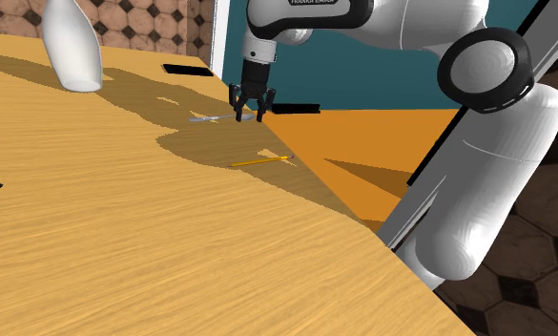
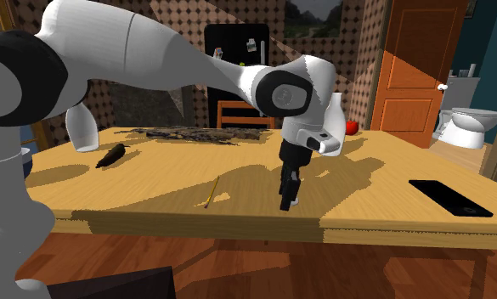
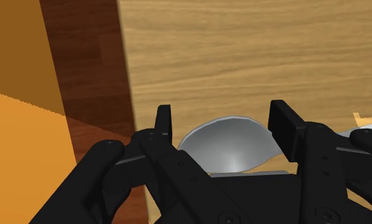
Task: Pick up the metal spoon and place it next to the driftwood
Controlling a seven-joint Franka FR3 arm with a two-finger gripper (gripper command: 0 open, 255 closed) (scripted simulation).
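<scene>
The grey metal spoon (image 1: 207, 118) lies on the wooden table (image 1: 124, 239) close to its edge. My black gripper (image 1: 252, 116) is down at the table over one end of it. In the wrist view the spoon's bowl (image 3: 226, 147) sits between the fingers (image 3: 164, 124), which stand apart on either side of it; the gripper (image 3: 221, 121) is open. From the second exterior view, the gripper (image 2: 287, 200) points straight down near the table's front edge. The dark, twiggy driftwood (image 2: 195, 133) stretches along the far side of the table.
A yellow pencil (image 1: 260, 160) lies near the table edge, beside the gripper. A white vase (image 1: 72, 48) stands at the far corner. A flat black slab (image 2: 450, 197) lies toward the table's right in the second exterior view. A dark curved object (image 2: 110, 155) lies near the vase.
</scene>
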